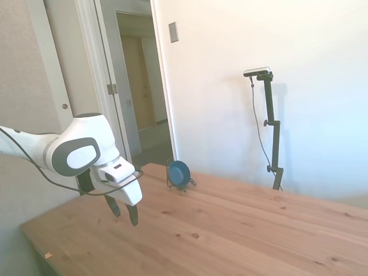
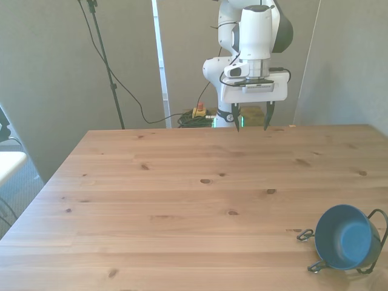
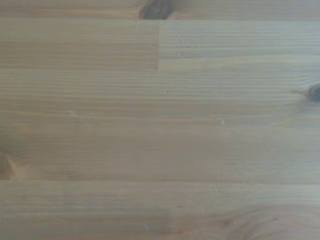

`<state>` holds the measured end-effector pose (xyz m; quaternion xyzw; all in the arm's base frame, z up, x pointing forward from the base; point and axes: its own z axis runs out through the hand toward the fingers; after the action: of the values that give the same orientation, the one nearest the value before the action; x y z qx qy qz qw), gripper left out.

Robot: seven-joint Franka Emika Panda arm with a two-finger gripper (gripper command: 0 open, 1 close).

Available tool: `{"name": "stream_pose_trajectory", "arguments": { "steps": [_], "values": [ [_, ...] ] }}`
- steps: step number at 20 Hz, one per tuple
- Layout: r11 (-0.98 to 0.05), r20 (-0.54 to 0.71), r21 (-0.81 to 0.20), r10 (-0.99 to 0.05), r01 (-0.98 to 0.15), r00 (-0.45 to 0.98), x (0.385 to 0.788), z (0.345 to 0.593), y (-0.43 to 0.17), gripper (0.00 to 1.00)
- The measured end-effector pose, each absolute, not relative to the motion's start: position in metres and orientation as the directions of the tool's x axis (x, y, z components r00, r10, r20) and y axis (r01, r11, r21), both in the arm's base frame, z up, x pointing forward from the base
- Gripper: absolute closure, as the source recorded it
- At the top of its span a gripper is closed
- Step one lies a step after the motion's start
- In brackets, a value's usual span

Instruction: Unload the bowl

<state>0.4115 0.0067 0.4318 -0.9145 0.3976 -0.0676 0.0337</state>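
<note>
Gripper held above table, fingers spread wide, nothing gripped. Bowl seen tilted on edge in thin black wire rack, at front view's 4 o'clock table corner, well apart from gripper. Only bare wood recorded in wrist view.

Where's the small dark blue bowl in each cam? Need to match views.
Side view: small round dark blue bowl stands on edge in the thin black wire rack, at the table's far edge, middle.
Front view: bowl in the rack, bottom right corner.
Wrist view: not in it, only wood.
Shared landmark: the rack.
</note>
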Motion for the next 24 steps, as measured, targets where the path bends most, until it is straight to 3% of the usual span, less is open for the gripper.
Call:
{"name": "stream_pose_trajectory", "arguments": {
  "steps": [6, 13, 18, 24],
  "values": [
    [-0.694, 0.086, -0.111, -0.720, -0.712, 0.689, 0.412, 0.431, 0.000, 0.00],
    [-0.715, 0.105, -0.159, -0.698, -0.681, 0.708, 0.439, 0.438, -0.009, 0.00],
    [-0.739, 0.121, -0.201, -0.670, -0.642, 0.733, 0.469, 0.445, -0.009, 0.00],
    [-0.756, 0.146, -0.243, -0.647, -0.607, 0.748, 0.532, 0.454, -0.021, 0.00]
  ]
}}
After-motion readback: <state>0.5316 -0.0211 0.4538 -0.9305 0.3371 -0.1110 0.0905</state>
